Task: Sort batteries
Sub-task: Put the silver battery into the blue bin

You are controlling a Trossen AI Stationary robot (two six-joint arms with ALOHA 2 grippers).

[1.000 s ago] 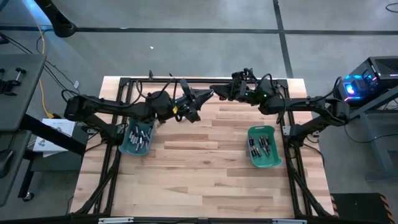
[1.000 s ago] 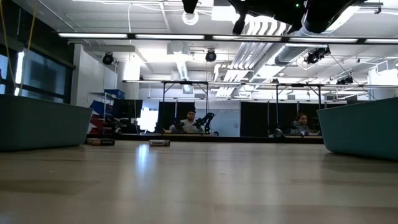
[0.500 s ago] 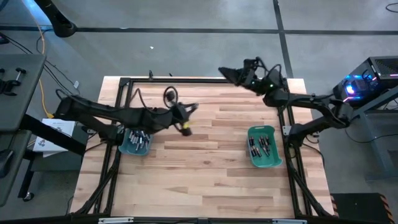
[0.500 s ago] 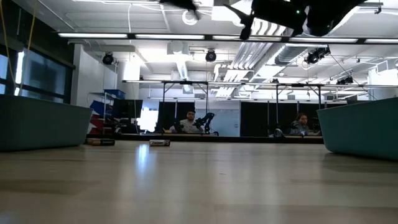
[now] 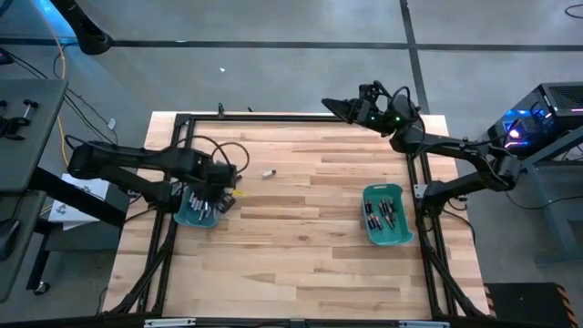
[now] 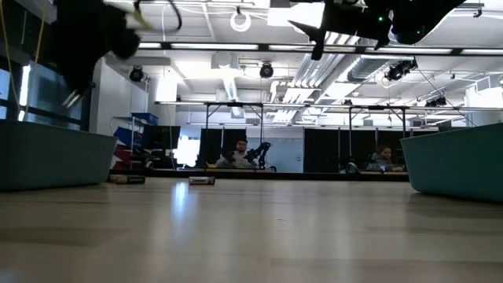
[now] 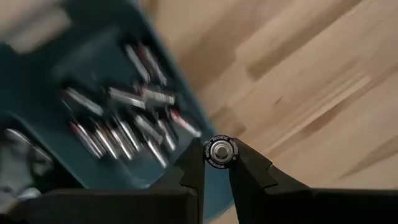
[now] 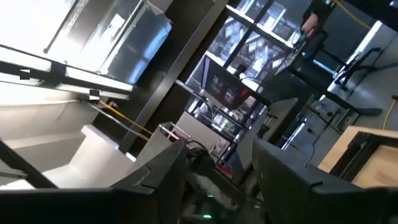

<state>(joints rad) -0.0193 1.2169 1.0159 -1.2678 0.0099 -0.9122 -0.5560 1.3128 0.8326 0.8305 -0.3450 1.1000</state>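
Left gripper (image 7: pixel 216 163) is pinching one battery (image 7: pixel 221 152) end-on, hovering at the left bin (image 5: pixel 185 211). Right gripper (image 5: pixel 339 106) is gaping empty, raised over the table's (image 5: pixel 301 264) far edge. Both bins are holding cells; two stray cells are lying unsorted.

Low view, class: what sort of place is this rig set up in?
Probably a robotics lab or workshop: exposed ceiling ducts, more metal-framed rigs across the room, people seated at them.
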